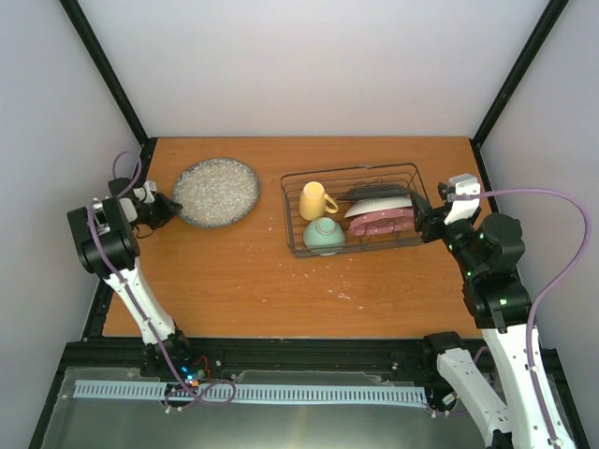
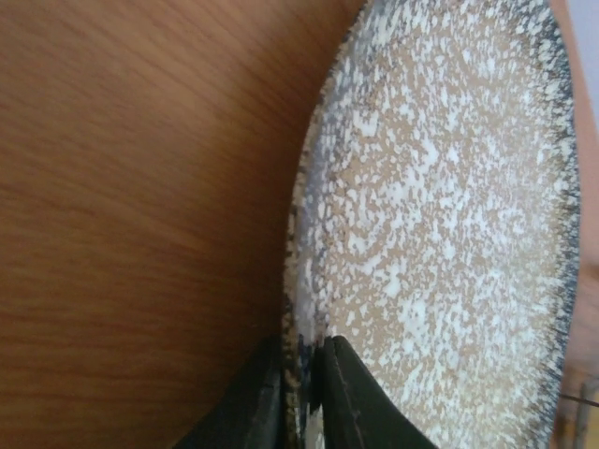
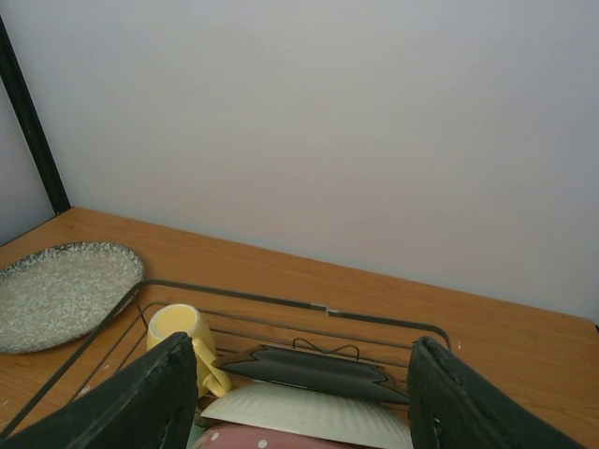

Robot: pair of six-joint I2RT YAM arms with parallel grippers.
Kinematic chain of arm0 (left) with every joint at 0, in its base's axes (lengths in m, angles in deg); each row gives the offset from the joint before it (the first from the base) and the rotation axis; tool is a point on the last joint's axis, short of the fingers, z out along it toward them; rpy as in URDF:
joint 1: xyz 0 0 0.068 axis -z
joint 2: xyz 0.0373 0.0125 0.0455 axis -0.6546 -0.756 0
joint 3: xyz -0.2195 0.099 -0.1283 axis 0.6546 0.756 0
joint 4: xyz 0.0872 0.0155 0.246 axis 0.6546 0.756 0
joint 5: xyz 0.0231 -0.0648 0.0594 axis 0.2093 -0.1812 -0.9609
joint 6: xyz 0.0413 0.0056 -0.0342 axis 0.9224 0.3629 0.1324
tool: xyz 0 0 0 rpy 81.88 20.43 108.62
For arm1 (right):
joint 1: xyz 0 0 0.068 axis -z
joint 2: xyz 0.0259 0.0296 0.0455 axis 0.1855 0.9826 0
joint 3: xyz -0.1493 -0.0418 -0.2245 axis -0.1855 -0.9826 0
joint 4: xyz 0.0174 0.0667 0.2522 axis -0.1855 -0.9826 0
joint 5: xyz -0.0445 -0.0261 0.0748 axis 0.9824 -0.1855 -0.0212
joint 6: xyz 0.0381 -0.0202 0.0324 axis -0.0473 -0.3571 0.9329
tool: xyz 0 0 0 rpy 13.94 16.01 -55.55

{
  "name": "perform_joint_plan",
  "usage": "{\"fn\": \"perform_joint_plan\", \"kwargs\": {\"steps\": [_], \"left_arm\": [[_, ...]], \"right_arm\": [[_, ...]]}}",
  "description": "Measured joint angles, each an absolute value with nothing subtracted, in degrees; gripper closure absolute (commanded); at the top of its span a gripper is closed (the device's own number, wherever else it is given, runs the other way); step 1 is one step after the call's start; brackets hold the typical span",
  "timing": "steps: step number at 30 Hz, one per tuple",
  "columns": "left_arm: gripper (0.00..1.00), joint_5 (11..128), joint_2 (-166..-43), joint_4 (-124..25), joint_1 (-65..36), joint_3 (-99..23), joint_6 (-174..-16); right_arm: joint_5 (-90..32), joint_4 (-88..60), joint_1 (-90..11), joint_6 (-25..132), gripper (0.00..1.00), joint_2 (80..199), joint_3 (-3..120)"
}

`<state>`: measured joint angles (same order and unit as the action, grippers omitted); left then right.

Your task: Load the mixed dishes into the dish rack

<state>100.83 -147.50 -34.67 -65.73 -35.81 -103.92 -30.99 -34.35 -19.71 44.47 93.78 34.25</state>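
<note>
A round speckled plate [image 1: 216, 191] with a dark grey rim lies flat on the table, left of the dish rack. My left gripper [image 1: 168, 208] is at its left edge, and in the left wrist view the gripper [image 2: 304, 393] is shut on the rim of the plate [image 2: 440, 206], one finger above and one below. The black wire dish rack [image 1: 351, 171] holds a yellow mug [image 1: 314, 200], a mint-green bowl [image 1: 324, 235], a cream plate [image 1: 379, 204] and a pink plate [image 1: 382, 223]. My right gripper [image 1: 423, 223] hangs open and empty at the rack's right end.
In the right wrist view, past the open gripper [image 3: 299, 351], I see the rack's far rim [image 3: 243, 297], the mug [image 3: 178, 327], the cream plate [image 3: 299, 412] and a flat black piece [image 3: 309, 369] inside. White crumbs dot the wood in front of the rack [image 1: 346, 292].
</note>
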Motion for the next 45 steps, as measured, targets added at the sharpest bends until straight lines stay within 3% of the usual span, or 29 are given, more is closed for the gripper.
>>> {"fn": "perform_joint_plan", "kwargs": {"steps": [11, 30, 37, 41, 45], "left_arm": [[0.99, 106.5, -149.0, -35.8, -65.9, -35.3, -105.9], [0.99, 109.3, -137.2, -34.0, -65.2, -29.4, -106.4], [0.99, 115.8, -136.8, -38.4, -65.6, -29.4, -108.0], [0.99, 121.2, -136.8, -42.1, -66.1, -29.4, -109.2], [0.99, 125.7, -136.6, -46.6, -66.3, -28.6, -111.7]], "right_arm": [[-31.3, -33.5, -19.7, 44.5, 0.40, 94.8, 34.2], [-35.6, -31.9, -19.7, 45.4, 0.42, 96.1, 34.2], [-39.1, -31.5, -19.7, 46.0, 0.43, 97.4, 34.2], [-42.0, -30.9, -19.7, 47.1, 0.33, 98.9, 34.2], [-46.2, -30.4, -19.7, 48.7, 0.31, 101.8, 34.6]]}}
